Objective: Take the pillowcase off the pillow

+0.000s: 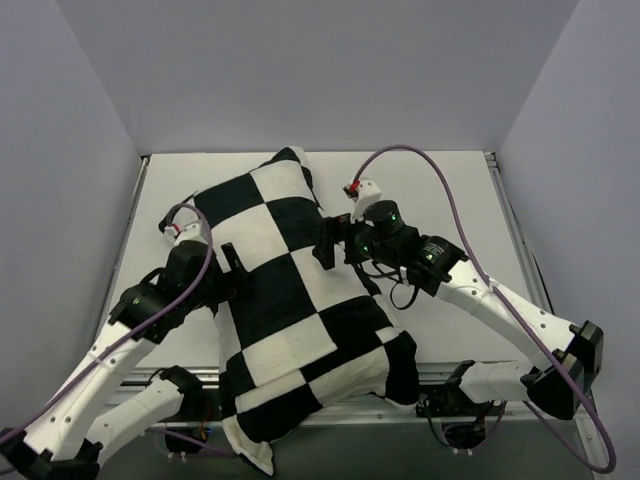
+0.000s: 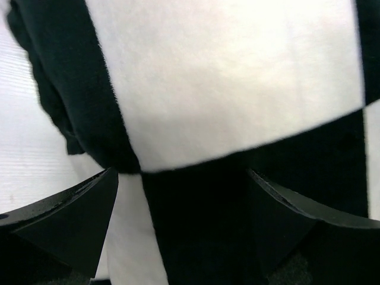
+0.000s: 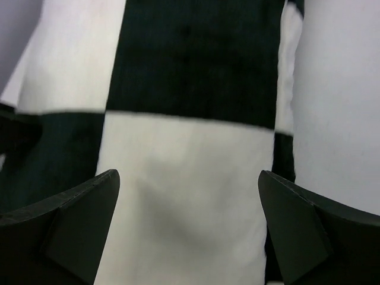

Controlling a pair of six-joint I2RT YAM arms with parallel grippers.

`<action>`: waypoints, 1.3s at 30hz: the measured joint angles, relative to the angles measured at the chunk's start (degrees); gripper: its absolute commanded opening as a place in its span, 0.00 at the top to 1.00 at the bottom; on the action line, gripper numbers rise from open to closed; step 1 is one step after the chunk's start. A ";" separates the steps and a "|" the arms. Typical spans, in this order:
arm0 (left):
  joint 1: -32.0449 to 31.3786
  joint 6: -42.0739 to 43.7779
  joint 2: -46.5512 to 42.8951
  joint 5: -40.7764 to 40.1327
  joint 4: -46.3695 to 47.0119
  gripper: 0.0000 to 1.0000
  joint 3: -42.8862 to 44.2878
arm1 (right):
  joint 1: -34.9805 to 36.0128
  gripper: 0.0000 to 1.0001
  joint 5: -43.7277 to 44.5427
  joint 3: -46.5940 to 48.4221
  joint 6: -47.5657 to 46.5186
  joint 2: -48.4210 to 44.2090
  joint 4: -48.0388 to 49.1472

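Observation:
The black and white checkered pillowcase (image 1: 290,290) lies diagonally across the table, plump and filled. It covers the pillow, so I cannot pick out the pillow's own surface. My left gripper (image 1: 236,270) is at the case's left edge. In the left wrist view this gripper (image 2: 181,178) is open, its fingers (image 2: 71,219) spread over a black square with nothing pinched. My right gripper (image 1: 335,245) is at the case's right edge near the middle. It (image 3: 189,178) is open too, hovering over a white square (image 3: 184,208), and its fingers (image 3: 297,231) hold nothing.
The white table (image 1: 440,190) is walled at the back and on both sides. The case's near end (image 1: 255,440) hangs over the front edge between the arm bases. Purple cables (image 1: 440,180) loop above each arm.

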 measured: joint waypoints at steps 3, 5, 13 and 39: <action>0.00 -0.31 4.90 3.15 6.27 0.06 -3.08 | 0.35 0.03 -2.19 -8.48 0.44 -5.49 -1.20; 0.00 -1.01 6.64 4.63 10.03 0.06 -4.61 | 0.68 0.03 -4.02 -13.49 1.38 -8.57 -1.68; 0.48 -5.60 6.56 5.22 21.07 0.06 -13.07 | 0.17 0.13 -12.31 -22.01 2.64 -4.76 7.19; 11.74 16.26 17.11 14.49 17.14 0.06 6.71 | -8.94 0.09 -9.77 24.22 -6.25 35.85 3.48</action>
